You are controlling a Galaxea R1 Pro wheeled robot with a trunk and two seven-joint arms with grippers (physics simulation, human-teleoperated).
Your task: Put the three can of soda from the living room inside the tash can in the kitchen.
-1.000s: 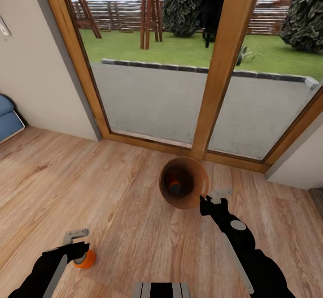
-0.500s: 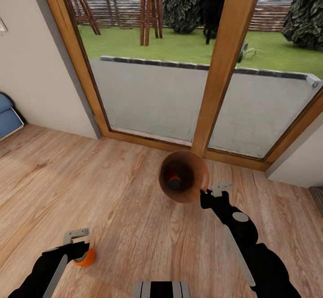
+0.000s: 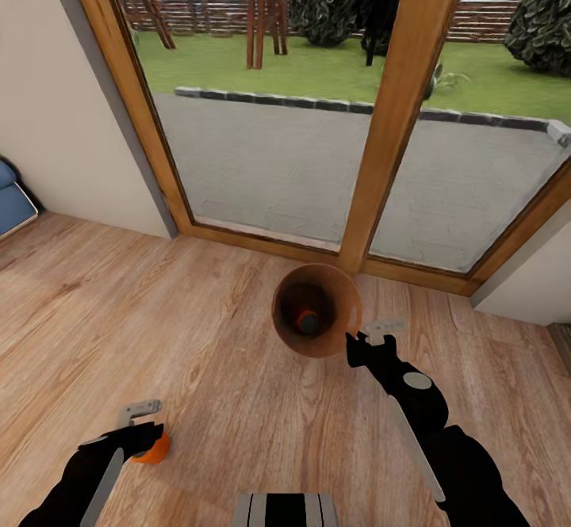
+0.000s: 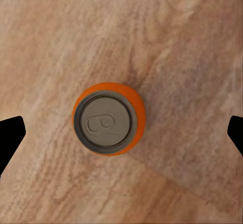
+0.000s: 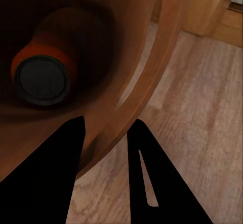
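Now: bin in the right claw, one can under the left

Upright on the wood floor (image 3: 238,400), an orange can (image 4: 109,118) stands with its long axis vertical, grey top facing the left gripper (image 4: 121,133), whose fingers are spread wide and clear of it. Right of that can, nearer the glass doors (image 3: 333,139), the bin (image 3: 337,337) hangs tilted from the right gripper (image 5: 104,133), clamped on its rim. Inside the bin a second orange can (image 5: 43,77) lies top toward the mouth.

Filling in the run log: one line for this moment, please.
left gripper open above orange can on floor | right gripper shut on bin rim | one can inside
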